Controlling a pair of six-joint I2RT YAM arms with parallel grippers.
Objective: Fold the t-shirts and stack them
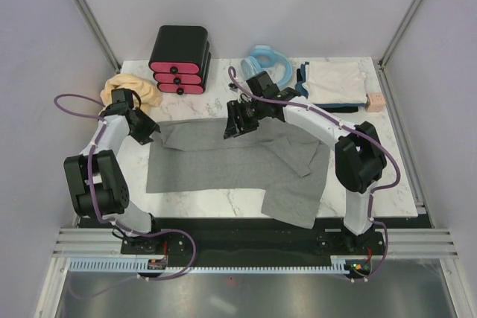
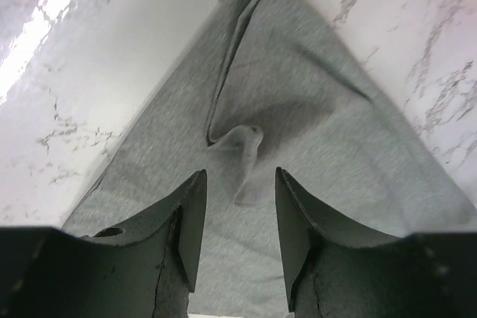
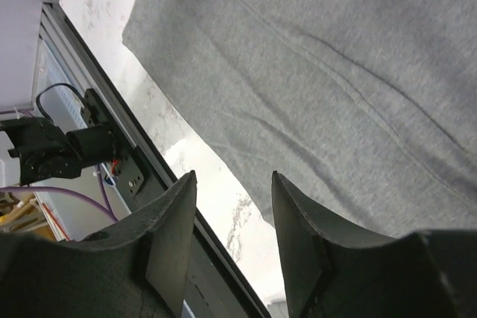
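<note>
- The grey t-shirt (image 1: 216, 165) lies spread on the marble table (image 1: 223, 202), in the middle and toward the near edge.
- Its long axis runs left to right across the table. The left part lies flat as a broad rectangle.
- The right part turns diagonally and points at the near edge, right of the middle, where its end reaches the table's front edge.
- A layer is folded over on the right half, making a slanted crease. I cannot tell from above which end carries the collar.
- The left gripper (image 1: 147, 132) hangs over the shirt's far left corner. In the left wrist view that corner tapers to a point away from the camera, with a rolled hem running along it.
- Its fingers (image 2: 190, 221) stand apart. A small raised pucker of cloth lies just beyond the gap, and nothing is clamped.
- The right gripper (image 1: 232, 123) is over the far edge of the shirt, near its middle. Its jaws are also apart and hold nothing. Its wrist view shows grey cloth and the table's front rail beyond them.
- The tan-yellow t-shirt (image 1: 134, 87) sits bunched at the far left, beside the black box with pink drawers (image 1: 179, 57).
- The whitish t-shirt (image 1: 335, 80) lies folded at the far right on top of a dark t-shirt (image 1: 304, 80), just beside the light-blue hose (image 1: 268, 61).
</note>
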